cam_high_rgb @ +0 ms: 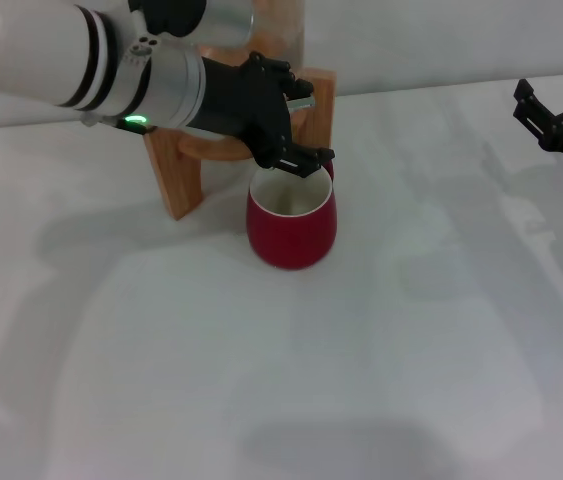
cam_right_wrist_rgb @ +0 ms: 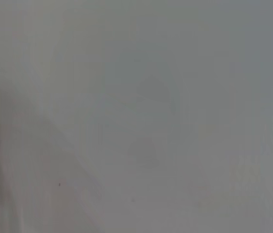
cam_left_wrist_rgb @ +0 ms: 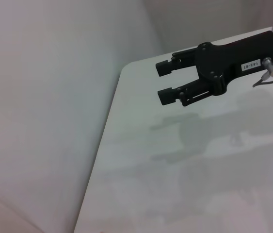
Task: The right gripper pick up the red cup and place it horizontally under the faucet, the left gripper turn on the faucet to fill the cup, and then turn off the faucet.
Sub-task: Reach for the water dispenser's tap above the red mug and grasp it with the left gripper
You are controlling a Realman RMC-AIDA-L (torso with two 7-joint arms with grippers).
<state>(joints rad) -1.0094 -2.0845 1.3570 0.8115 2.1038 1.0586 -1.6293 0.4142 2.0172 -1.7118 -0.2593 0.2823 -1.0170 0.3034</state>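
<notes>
- The red cup (cam_high_rgb: 292,222) stands upright on the white surface (cam_high_rgb: 361,380), mouth up, white inside showing, right in front of the wooden stand (cam_high_rgb: 181,170).
- Its handle is barely seen, just a sliver of red at the far rim, behind the claw.
- Over it comes the left gripper (cam_high_rgb: 296,130), on the arm with the green light (cam_high_rgb: 136,122), reaching across from the robot's left and sitting just above the cup's far rim.
- Its lower finger hangs over the cup's mouth; the upper one lies up by the wooden crossbar.
- There is a gap between those fingers, so they look parted, though what lies between them is hidden by the claw itself.
- The faucet (cam_high_rgb: 304,103): only a small shiny bit peeks out beside the claw, close above the cup; its lever and spout cannot be made out.
- Whether the fingers touch it, I cannot tell.
- The right gripper (cam_high_rgb: 551,115) sits well away at the robot's right edge of the head view, above the surface and clear of the cup.
- The left wrist view catches that same claw (cam_left_wrist_rgb: 164,82) farther off, near the surface's corner, its two fingers (cam_left_wrist_rgb: 164,67) spread apart and holding nothing.
- The right wrist view gives only a plain grey blur.
</notes>
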